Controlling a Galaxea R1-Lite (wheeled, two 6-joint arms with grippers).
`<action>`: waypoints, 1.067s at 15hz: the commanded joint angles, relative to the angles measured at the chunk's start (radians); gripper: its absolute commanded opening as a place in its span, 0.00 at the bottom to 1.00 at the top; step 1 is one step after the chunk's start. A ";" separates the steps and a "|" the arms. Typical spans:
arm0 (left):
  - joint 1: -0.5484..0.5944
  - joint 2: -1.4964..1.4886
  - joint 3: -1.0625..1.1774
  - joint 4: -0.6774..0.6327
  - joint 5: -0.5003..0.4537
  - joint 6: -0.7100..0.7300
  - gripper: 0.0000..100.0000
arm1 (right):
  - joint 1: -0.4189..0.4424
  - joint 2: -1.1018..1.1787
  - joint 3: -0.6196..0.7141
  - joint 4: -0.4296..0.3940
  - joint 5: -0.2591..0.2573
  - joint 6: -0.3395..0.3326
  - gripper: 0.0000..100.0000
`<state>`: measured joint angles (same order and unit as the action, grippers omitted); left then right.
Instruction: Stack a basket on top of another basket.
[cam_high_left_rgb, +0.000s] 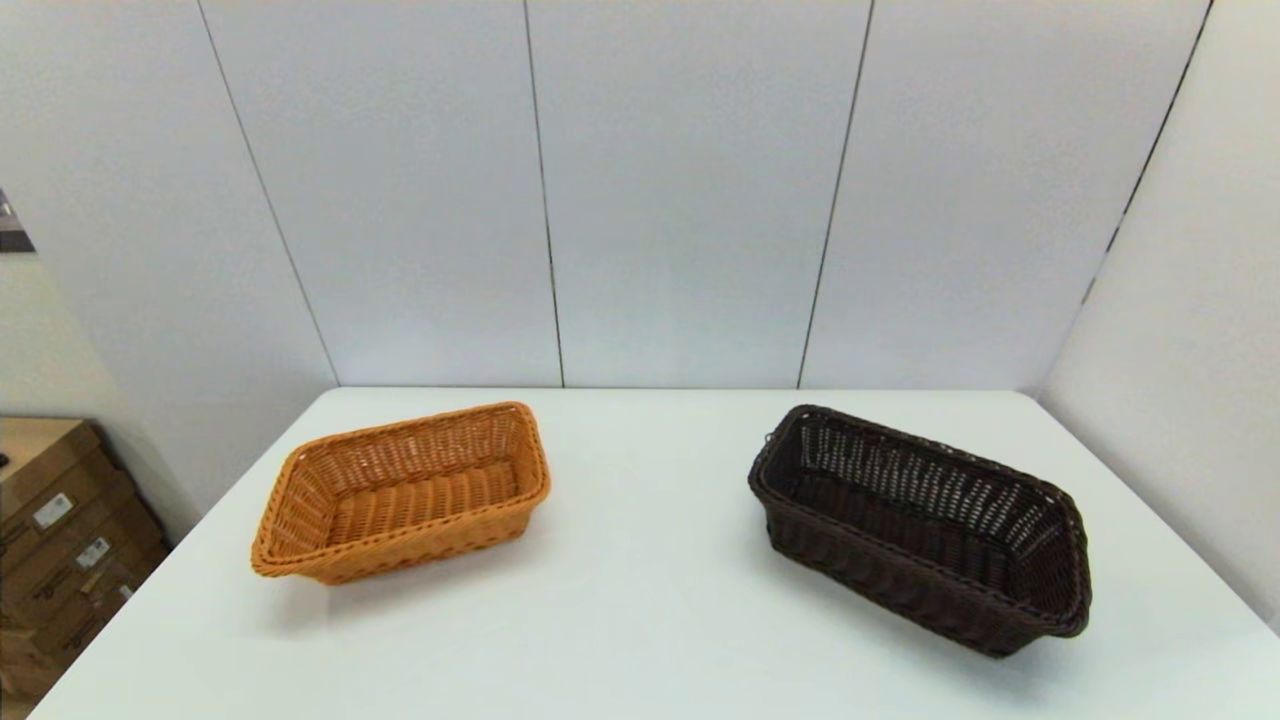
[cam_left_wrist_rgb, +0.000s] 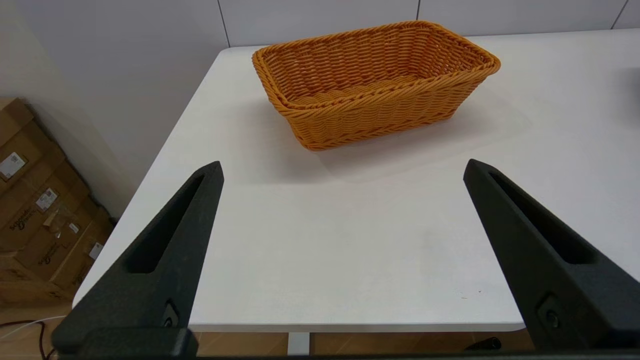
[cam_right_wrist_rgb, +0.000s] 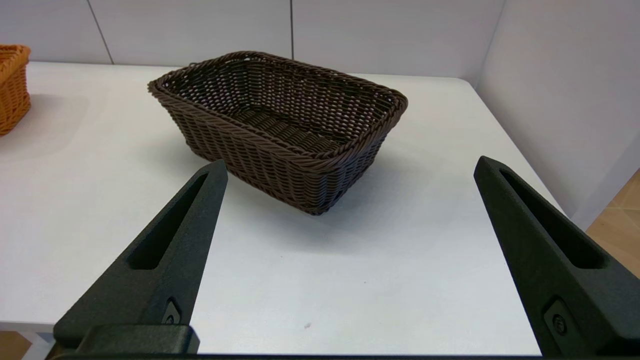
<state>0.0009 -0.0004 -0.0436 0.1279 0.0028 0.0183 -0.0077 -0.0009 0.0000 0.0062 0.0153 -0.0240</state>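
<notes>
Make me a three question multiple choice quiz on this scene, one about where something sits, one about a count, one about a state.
1. Where is the dark basket relative to the orange basket?
A. Inside it
B. To the robot's right of it, apart
C. Stacked on top of it

2. How many baskets stand on the table?
A. One
B. Two
C. Three

3. How is the right gripper?
A. Open, holding nothing
B. Shut on the dark basket
C. Shut on the orange basket

Answers:
1 B: bare table shows between them in the head view.
2 B: one orange, one dark.
3 A: its fingers stand wide apart short of the dark basket; the left gripper is likewise open, short of the orange basket.
</notes>
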 joint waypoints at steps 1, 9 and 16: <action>0.001 0.002 0.001 0.001 0.000 0.002 1.00 | 0.000 0.001 0.002 0.000 0.000 -0.001 1.00; -0.001 0.014 -0.013 0.022 -0.010 0.023 1.00 | 0.000 0.001 0.002 0.000 0.000 -0.001 1.00; -0.001 0.000 -0.009 0.021 -0.010 0.026 1.00 | 0.000 0.001 0.002 0.000 0.000 -0.001 1.00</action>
<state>0.0000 0.0004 -0.0532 0.1485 -0.0081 0.0443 -0.0077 -0.0013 0.0000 0.0062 0.0149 -0.0240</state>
